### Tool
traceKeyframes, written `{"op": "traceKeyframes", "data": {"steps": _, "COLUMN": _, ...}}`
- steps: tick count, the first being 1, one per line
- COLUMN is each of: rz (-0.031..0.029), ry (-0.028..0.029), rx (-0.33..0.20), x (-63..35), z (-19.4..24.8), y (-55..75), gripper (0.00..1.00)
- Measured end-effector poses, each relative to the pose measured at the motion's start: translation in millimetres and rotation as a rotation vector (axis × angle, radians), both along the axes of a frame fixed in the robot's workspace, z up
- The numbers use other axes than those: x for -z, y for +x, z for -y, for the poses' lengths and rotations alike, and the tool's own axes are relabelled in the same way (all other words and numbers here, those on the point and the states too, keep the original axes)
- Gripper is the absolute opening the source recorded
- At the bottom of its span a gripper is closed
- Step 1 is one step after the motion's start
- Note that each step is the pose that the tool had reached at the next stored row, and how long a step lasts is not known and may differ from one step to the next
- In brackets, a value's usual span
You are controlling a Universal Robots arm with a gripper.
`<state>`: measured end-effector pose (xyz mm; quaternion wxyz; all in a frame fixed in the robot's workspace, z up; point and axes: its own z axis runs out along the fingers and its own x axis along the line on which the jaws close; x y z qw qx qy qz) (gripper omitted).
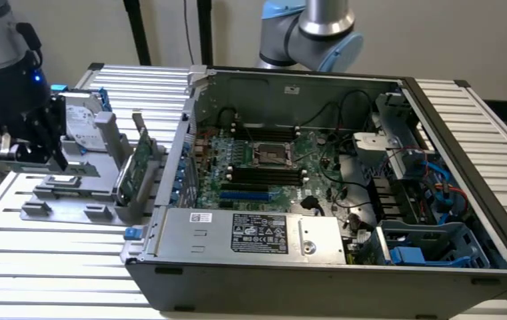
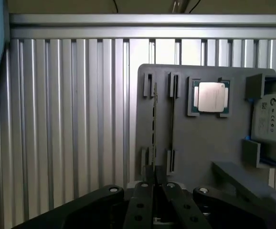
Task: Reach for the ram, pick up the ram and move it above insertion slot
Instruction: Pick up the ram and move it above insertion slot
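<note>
The ram [image 2: 153, 119] is a thin green stick seen edge-on, held above the narrow slots of a grey holder plate [image 2: 195, 143]. My gripper [image 2: 155, 179] is closed on that stick, in line with it. In the exterior view my gripper [image 1: 31, 157] sits low over the same grey holder [image 1: 58, 200], at that view's left, outside the open computer case [image 1: 325, 267]. The black memory slots [image 1: 267, 175] lie on the motherboard inside the case, well off to the exterior view's right of my gripper.
A processor chip [image 2: 210, 97] rests in a pocket of the holder. A silver-grey hard drive [image 1: 80, 123] and a taller green expansion card [image 1: 135, 167] stand between my gripper and the case wall. A second arm [image 1: 311, 33] stands behind the case. A ribbed metal table [image 1: 58, 267] lies underneath.
</note>
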<state>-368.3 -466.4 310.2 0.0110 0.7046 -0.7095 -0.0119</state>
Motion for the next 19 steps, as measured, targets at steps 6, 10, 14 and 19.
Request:
{"op": "traceKeyframes", "data": {"steps": 6, "rz": -0.0019, "ry": 0.0020, "rx": -0.002, "x": -25.0, "z": -0.5, "y": 17.5, "gripper": 0.13}}
{"op": "traceKeyframes", "data": {"steps": 10, "rz": -0.0037, "ry": 0.0067, "rx": -0.005, "x": -39.0, "z": -0.5, "y": 27.9, "gripper": 0.13}}
{"op": "traceKeyframes", "data": {"steps": 14, "rz": -0.0055, "ry": 0.0134, "rx": -0.006, "x": -48.3, "z": -0.8, "y": 40.3, "gripper": 0.13}}
{"op": "traceKeyframes", "data": {"steps": 19, "rz": -0.0054, "ry": 0.0247, "rx": -0.006, "x": -52.7, "z": -2.0, "y": 53.9, "gripper": 0.13}}
